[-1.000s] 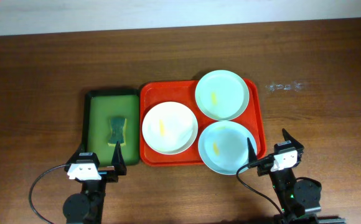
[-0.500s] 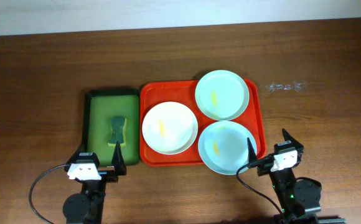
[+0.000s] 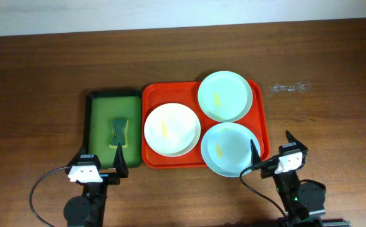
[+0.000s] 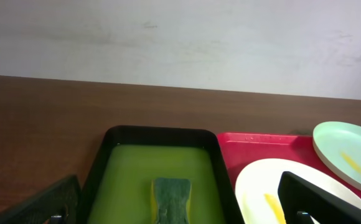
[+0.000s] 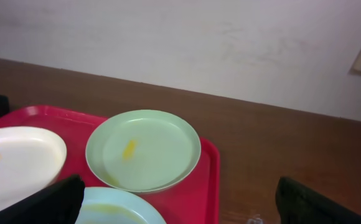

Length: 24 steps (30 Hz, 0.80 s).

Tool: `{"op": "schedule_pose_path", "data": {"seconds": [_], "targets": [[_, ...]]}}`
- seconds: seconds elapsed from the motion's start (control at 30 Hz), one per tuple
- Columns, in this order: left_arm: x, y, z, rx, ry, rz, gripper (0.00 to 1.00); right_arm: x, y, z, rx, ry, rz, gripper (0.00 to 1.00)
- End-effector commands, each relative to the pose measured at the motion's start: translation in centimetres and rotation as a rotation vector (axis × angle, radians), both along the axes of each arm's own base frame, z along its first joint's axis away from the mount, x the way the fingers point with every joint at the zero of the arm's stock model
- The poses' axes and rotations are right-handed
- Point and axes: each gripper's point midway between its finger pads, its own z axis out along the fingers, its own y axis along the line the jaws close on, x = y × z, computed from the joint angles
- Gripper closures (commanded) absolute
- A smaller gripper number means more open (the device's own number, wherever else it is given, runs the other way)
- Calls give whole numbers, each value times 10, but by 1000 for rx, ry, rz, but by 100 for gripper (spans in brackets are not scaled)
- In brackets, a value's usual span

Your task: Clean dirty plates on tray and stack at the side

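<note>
Sitting on red tray (image 3: 150, 94): white plate (image 3: 172, 129), far mint plate (image 3: 225, 96), near mint plate (image 3: 230, 149), each yellow-smeared at centre. Left gripper (image 3: 101, 153) and right gripper (image 3: 271, 142) spread, empty.

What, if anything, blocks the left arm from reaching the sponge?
Probably nothing, so yes: the left fingers stand open at the green tray's near edge, and the sponge lies uncovered just ahead of them.

Lab-style robot test bench: brown wooden table (image 3: 38, 69) against bare white wall (image 4: 180, 43)
</note>
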Motion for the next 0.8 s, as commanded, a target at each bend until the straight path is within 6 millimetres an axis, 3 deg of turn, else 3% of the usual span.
{"op": "schedule_pose_path", "data": {"seconds": [0.0, 0.13, 0.27, 0.37, 0.5, 0.63, 0.77], "targets": [[-9, -6, 44, 13, -72, -35, 1, -3, 2, 14, 100, 4, 10, 2], [-27, -6, 101, 14, -91, -34, 1, -12, 6, 45, 105, -9, 39, 1], [-36, -8, 167, 13, -48, -47, 1, -24, 6, 104, 106, -19, 44, 2], [-34, -11, 196, 11, 55, -65, 1, -27, 10, 140, 103, 43, 64, 2], [-24, -11, 224, 23, 274, -69, 1, -16, 21, 172, 102, 239, 113, 2], [-6, -11, 220, 41, 517, -75, 1, 3, 41, 172, 126, 521, 203, 2], [11, -22, 174, 2, 841, -138, 1, 20, 79, 155, 235, 836, 390, 2]]}}
